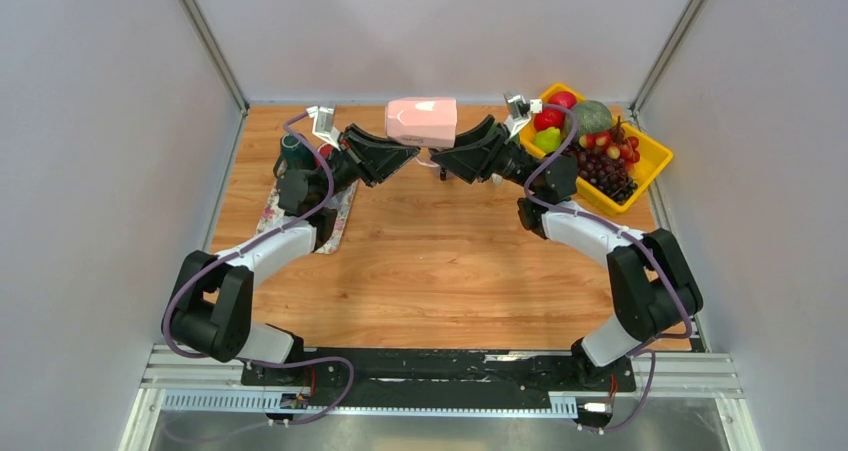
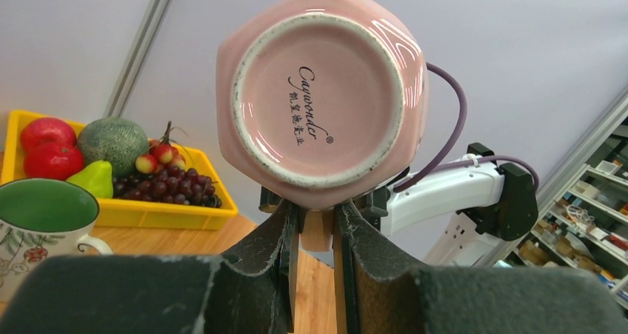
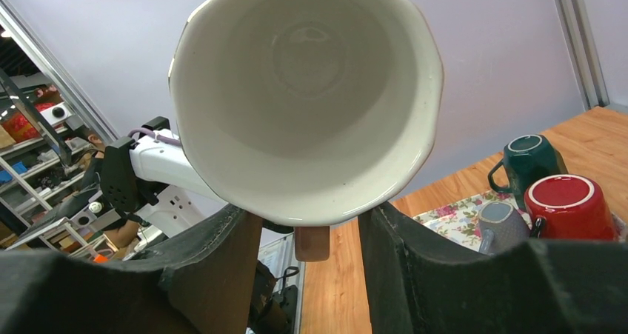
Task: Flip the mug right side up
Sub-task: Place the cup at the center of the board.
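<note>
Holding the pink mug [image 1: 421, 121] clear of the bench [image 1: 440, 271], above the middle of its far edge, I have it on its side between my two arms. Its long axis is level and runs from the left side of the bench toward the right. The base faces my left wrist camera square on. The open mouth faces my right wrist camera, with the white interior in full view. The handle [image 3: 311, 244] points down.

The left pincer [image 2: 317, 214] is narrow, clamped on the handle just under the mug body with both fingers pressed against it. By my judgement this pincer alone carries the load.

The right pincer [image 3: 302, 226] is about half open. Its fingers [image 3: 215, 275] stand either side of the handle beneath the rim, with a gap on each side, and nothing is gripped. Whether the finger tops brush the rim, I cannot tell.

Both arms are equally near, and the mug lies directly ahead of each pincer. I judge it a quarter turn short of upright: the coming move must raise the mouth end, on the right, and lower the base. On so slim a hold the mug could swing.
</note>
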`<action>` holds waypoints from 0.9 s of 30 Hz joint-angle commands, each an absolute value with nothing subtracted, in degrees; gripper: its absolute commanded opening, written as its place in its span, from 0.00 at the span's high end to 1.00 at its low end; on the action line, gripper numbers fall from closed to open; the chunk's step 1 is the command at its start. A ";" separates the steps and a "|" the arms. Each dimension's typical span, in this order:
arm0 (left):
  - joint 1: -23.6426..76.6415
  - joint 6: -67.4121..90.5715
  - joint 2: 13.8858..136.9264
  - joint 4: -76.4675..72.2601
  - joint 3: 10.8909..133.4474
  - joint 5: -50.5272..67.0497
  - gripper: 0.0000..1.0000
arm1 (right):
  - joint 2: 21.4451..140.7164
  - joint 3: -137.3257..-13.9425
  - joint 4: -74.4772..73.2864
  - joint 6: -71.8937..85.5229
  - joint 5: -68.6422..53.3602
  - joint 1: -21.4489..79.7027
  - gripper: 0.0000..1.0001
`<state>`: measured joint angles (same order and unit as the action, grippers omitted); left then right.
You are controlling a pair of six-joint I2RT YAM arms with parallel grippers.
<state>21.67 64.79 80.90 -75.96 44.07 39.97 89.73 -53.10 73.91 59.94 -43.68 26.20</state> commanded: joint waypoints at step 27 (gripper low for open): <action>24.67 60.92 81.21 -79.79 42.50 40.40 1.00 | 89.92 -53.08 76.31 66.67 -36.91 26.56 0.85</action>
